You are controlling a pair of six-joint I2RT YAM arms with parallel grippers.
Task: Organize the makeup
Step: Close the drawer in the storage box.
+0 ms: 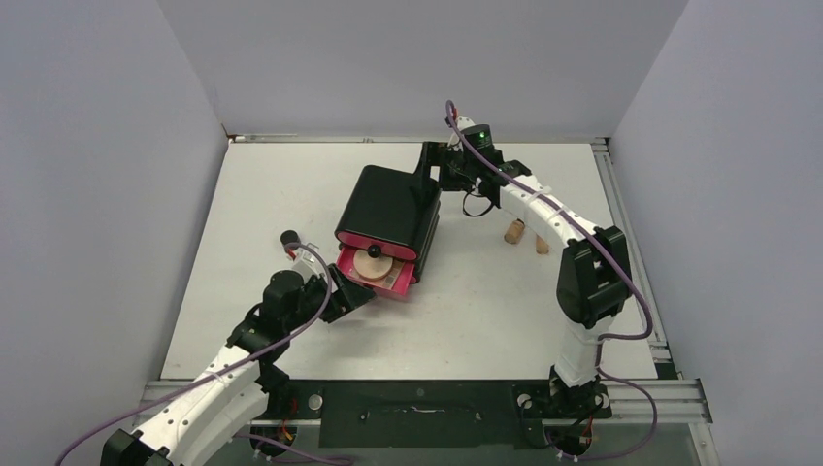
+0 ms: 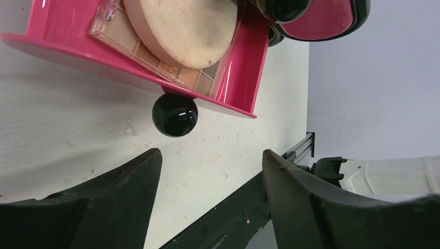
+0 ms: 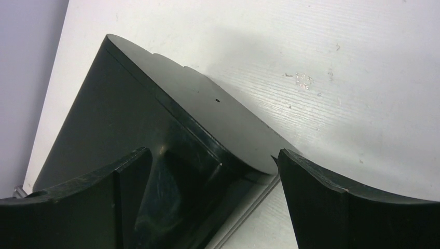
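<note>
Disc of peach colour (image 2: 181, 28) lay on the square palette (image 2: 155, 62) in the pink drawer (image 1: 396, 282), pulled out toward 7 o'clock. Tan tubes (image 1: 513, 231) lay at 3 o'clock of the cabinet (image 1: 388, 206). Left gripper (image 2: 212, 155) and right gripper (image 3: 212, 155) both stood apart, empty.

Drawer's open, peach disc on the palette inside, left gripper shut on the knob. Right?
No: the left gripper is open, the knob ahead of its fingers, untouched; the left wrist view shows it. The drawer is open, peach disc on the palette inside.
</note>
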